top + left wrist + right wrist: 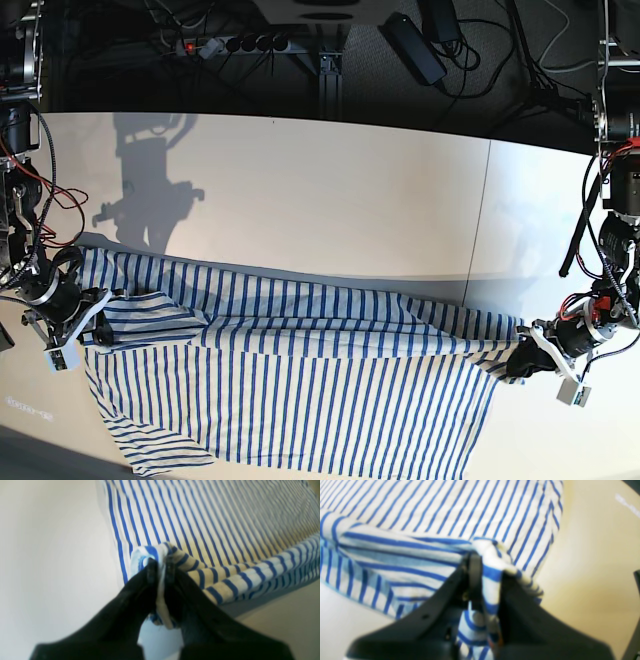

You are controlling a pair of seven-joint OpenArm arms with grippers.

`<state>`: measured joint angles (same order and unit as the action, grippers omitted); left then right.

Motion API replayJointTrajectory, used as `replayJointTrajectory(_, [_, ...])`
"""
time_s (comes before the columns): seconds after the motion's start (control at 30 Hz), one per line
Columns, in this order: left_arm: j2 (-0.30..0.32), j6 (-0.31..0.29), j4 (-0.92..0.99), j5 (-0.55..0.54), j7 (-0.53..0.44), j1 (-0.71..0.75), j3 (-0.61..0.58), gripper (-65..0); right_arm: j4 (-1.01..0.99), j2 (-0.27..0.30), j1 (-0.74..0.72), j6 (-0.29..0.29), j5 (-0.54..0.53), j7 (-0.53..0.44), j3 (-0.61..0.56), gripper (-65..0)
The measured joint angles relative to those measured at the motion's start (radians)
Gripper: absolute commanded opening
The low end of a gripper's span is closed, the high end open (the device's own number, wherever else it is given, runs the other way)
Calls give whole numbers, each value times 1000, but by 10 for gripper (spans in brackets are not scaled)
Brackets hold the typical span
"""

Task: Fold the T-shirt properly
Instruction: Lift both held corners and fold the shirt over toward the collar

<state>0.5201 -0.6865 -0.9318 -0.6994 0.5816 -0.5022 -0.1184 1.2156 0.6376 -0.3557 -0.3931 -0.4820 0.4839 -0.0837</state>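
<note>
Left wrist view: the left hand [161, 566] is clamped tight on a bunched edge of the T-shirt [212, 525], cloth squeezed between the black fingers [152, 571], a striped band running off to the right above the pale bench [45, 555].

Right wrist view: the right hand [485, 570] is pinched shut on a wad of T-shirt [440, 510] too, a fold pulled up between its fingers [475, 572], with the flat striped body lying beyond on the bench [595, 555].

Base view: the T-shirt [300, 390] lies spread wide across the front of the bench [330, 200], stretched between the two arms. The right hand [88, 325] grips it at the picture's left, the left hand [522, 362] at the picture's right. One long fold appears to run across the cloth between them, and the lower part hangs loose and uneven. So it looks early going: perhaps a first lengthwise fold is under way, and the crosswise folds and squaring up are not yet done.
</note>
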Motion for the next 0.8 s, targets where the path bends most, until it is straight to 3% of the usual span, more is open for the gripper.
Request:
replayJointTrajectory(0.07, [-14,0,26,0,-8,-19,0,-610,-31,-16,-24,0,15,-6,0,-650])
replayJointTrajectory(0.23, [-44,-1,71,102,-76,-32,0,-386,-85,-57,-43,0,117,-40,0,-650])
replayJointTrajectory(0.3, [-42,0,82,115,-86,-31,0,-331,-113,-68,-42,0,152,-76,0,-650])
replayJointTrajectory(0.33, [-41,-1,84,116,-86,-31,0,-329,-129,-71,-41,0,160,-100,0,-606])
replayJointTrajectory(0.43, [-41,0,86,116,-89,-31,0,-329,-153,-75,-39,0,192,-172,0,-228])
replayJointTrajectory(0.47, [-41,0,86,117,-89,-31,0,-329,-154,-75,-39,0,195,-185,0,-202])
replayJointTrajectory(0.8, [-39,0,85,87,-88,-31,0,-334,-135,-75,-43,0,131,-192,1,-205])
